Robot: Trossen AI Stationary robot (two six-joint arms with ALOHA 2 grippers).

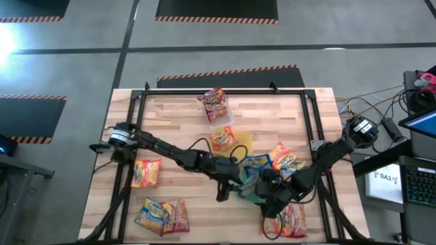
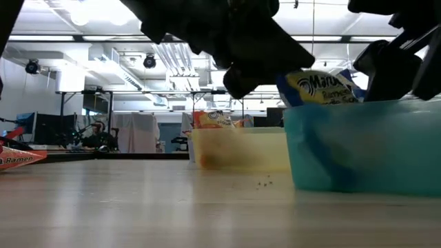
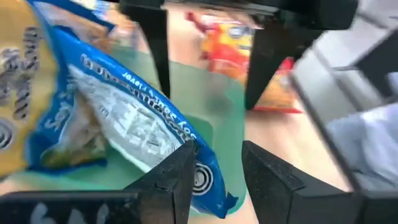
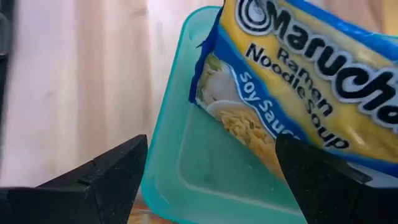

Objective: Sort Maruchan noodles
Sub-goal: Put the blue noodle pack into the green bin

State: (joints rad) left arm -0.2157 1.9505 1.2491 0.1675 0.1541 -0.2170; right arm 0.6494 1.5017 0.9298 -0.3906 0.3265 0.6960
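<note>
Blue-and-yellow Maruchan packet [image 3: 118, 118] propped in the green tray [image 4: 205, 180], left gripper [image 3: 214, 168] just beside its lower corner, fingers parted and apparently not gripping, right gripper [image 4: 211, 168] spread wide beside it.

Glossy crinkly plastic packet [image 4: 298, 106], smooth translucent plastic tray [image 4: 180, 149].

Two dark jointed arms, black cables looped alongside, silver-capped base joints (markings unreadable); blunt black wedge-shaped fingers [image 4: 106, 180].
</note>
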